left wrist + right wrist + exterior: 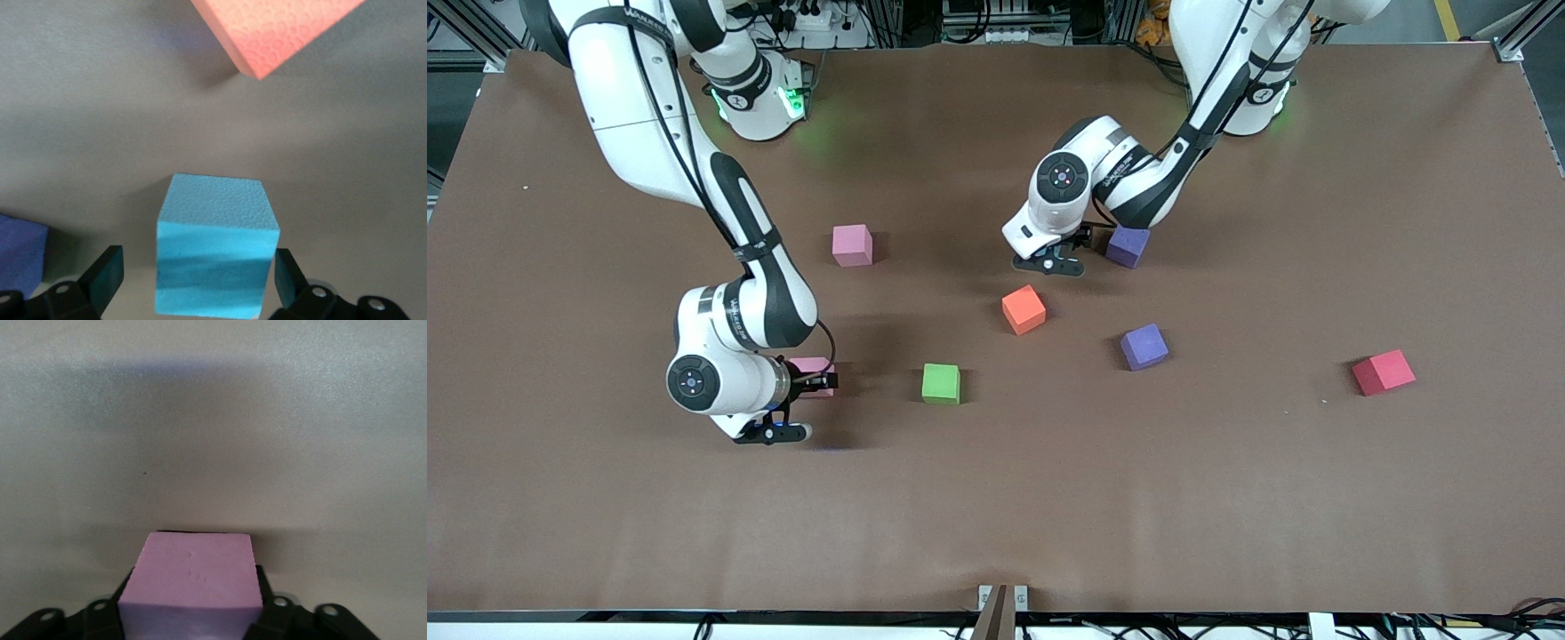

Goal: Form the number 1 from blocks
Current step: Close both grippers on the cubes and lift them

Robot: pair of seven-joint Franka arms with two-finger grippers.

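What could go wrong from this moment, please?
The left gripper is open around the light blue block; closing off-centre may twist it toward the close orange block. The right gripper is closing on a pink block low in the fingers, so it might rub the table when moved.

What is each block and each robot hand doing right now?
right gripper: closing on pink block
left gripper: open around light blue block, not gripping
other pink block: lying free
orange block: free
two purple blocks: free
green cube, red cube: free
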